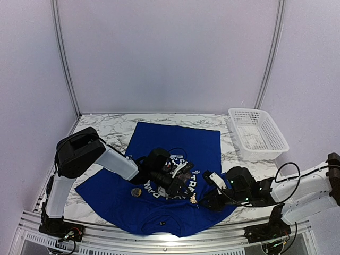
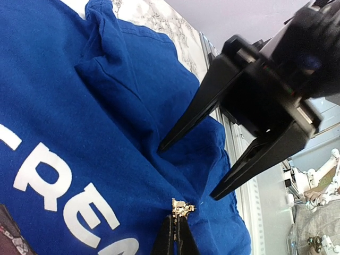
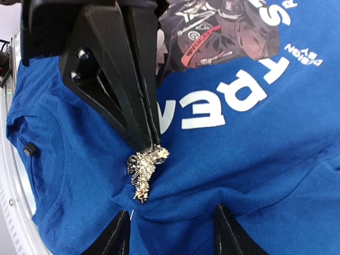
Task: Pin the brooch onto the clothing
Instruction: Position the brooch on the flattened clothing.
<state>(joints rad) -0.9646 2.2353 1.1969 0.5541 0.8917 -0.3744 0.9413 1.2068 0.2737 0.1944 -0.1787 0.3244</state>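
The clothing, a royal-blue T-shirt [image 1: 175, 143], lies flat on the marble table, its white lettering [image 3: 234, 95] showing near both grippers. A small gold glittery brooch [image 3: 143, 167] sits against the cloth below the print. My left gripper [image 2: 178, 226] is shut on the brooch [image 2: 182, 208], fingers pressed together. The fabric puckers into folds around it. My right gripper [image 3: 171, 226] stands open just beyond the brooch, one fingertip on each side of a raised fold, holding nothing. A thin silver pin tip [image 3: 132, 212] shows beside its left finger.
A white plastic basket [image 1: 257, 133] stands at the back right of the table [image 1: 106, 130]. A small round dark object [image 1: 136, 192] lies on the shirt's left side. The metal rail [image 1: 159, 239] runs along the near edge.
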